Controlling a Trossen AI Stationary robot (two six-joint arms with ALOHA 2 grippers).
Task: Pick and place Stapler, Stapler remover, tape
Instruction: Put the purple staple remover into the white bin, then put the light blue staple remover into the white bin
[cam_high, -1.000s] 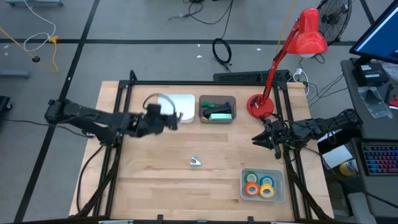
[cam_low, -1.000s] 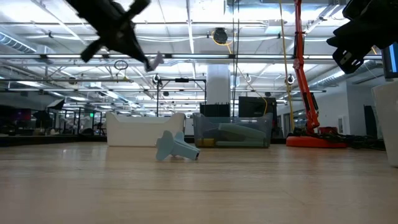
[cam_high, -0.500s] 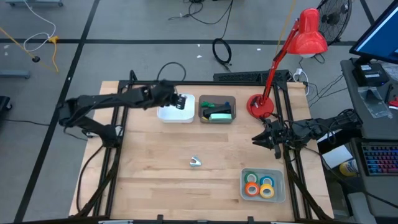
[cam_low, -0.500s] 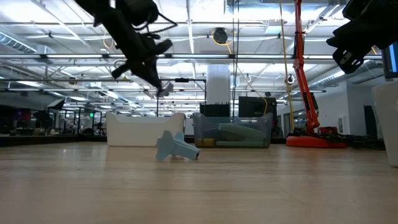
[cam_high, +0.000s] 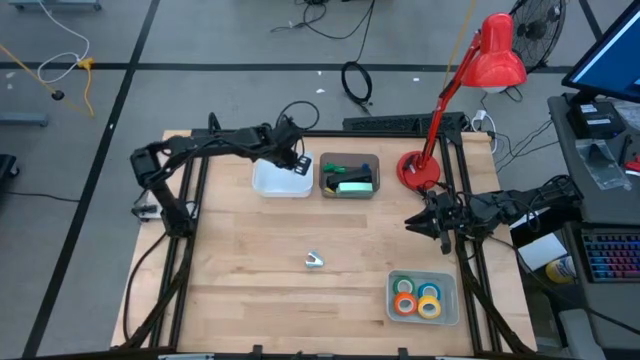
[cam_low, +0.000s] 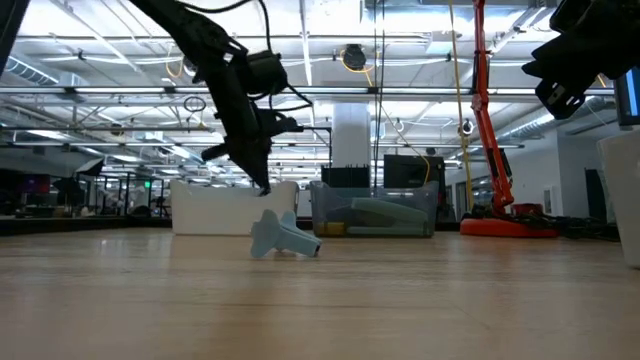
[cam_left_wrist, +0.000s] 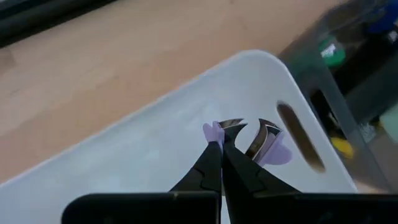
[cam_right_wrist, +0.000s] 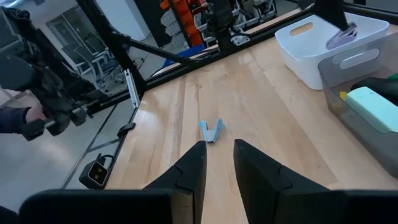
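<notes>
My left gripper (cam_high: 297, 160) hangs over the white bin (cam_high: 282, 180) at the table's far side, shut on a lilac staple remover (cam_left_wrist: 273, 152) with metal claws. A second, pale blue staple remover (cam_high: 314, 261) lies on its side on the bare wood mid-table. The green stapler (cam_high: 352, 184) lies in the clear bin (cam_high: 349, 160) next to the white one. Several tape rolls (cam_high: 418, 298), orange, green, blue and yellow, lie flat in a clear tray (cam_high: 447, 283) near the right front corner. My right gripper (cam_high: 412, 224) waits open at the table's right edge. My left gripper pinches the lilac staple remover between its two fingers by one lilac wing (cam_left_wrist: 214, 132). The fingers come slanting down from above. The remover is lifted clear over the white bin's floor, with its metal claws (cam_left_wrist: 261, 134) pointing away from the fingers.
A red desk lamp (cam_high: 418, 170) stands on the far right corner, its arm leaning over the table edge. Black frame rails (cam_high: 185, 230) run along the left and right sides. Bare wood lies between the bins and the tape tray.
My left gripper has swung from the table's left-middle toward the far edge and the white bin, then come down over it, still shut on the lilac staple remover, which has travelled with it. The right arm has kept still.
</notes>
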